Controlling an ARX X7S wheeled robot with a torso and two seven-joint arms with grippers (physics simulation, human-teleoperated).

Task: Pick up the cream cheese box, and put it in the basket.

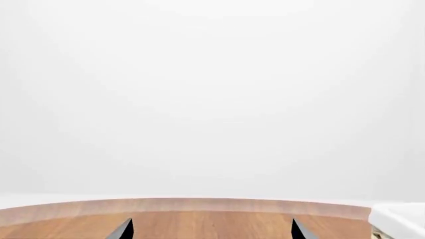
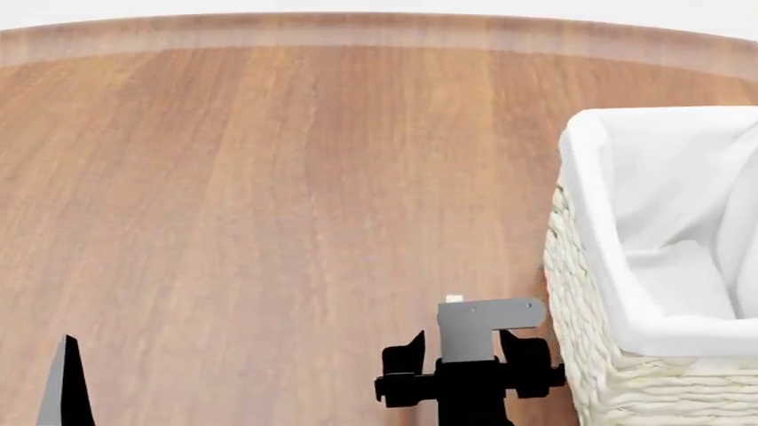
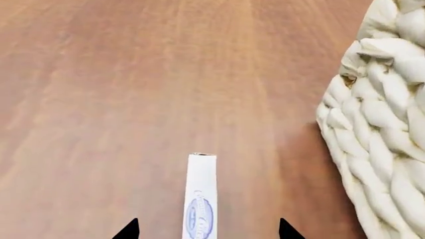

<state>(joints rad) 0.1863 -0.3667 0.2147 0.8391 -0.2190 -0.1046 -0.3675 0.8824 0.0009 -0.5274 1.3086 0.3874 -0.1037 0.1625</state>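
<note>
The cream cheese box [image 3: 200, 199] is a thin white strip with a bluish oval mark, on the wooden table [image 3: 133, 99]. It sits between the two fingertips of my right gripper [image 3: 207, 230], which is open with clear gaps on both sides. In the head view only a small white corner of the box [image 2: 454, 299] shows beyond the right gripper [image 2: 464, 342]. The wicker basket [image 2: 592, 355] with its white cloth lining stands just right of that gripper, and its woven wall [image 3: 378, 124] is close by. My left gripper [image 1: 211, 231] is open and empty over the table.
The table's far edge [image 2: 355, 31] runs along the back. A corner of the basket's white lining [image 1: 398, 219] shows in the left wrist view. One left finger [image 2: 66, 386] shows at the head view's lower left.
</note>
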